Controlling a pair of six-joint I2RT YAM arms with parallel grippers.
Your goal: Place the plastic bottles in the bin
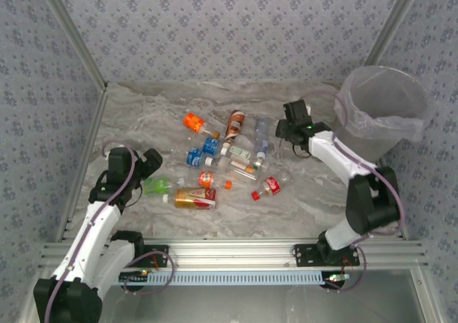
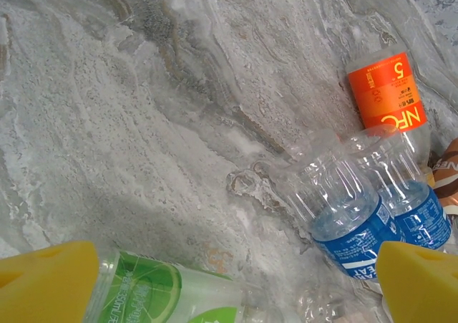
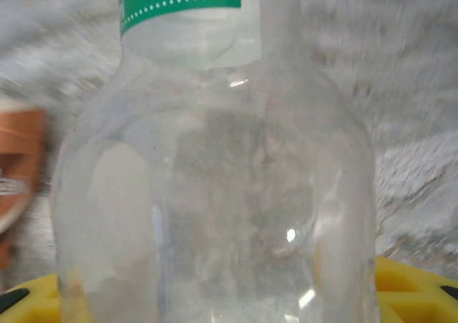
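Gripping a clear bottle, the right claw hangs near the bin. The left claw gapes wide over a lime bottle.

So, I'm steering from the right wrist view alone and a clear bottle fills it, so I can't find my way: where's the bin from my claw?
Observer: From the right claw, shut on that clear green-labelled plastic bottle, the round translucent greyish-white bin stands to the right, apart from it, at the table's far right.
Operator: Any more bottles on the table?
Observer: Yes, several lie mid-table, among them an orange-labelled clear bottle and a small red-labelled one.
Operator: And the other arm?
Observer: The left claw is open over a green lime-labelled clear bottle.
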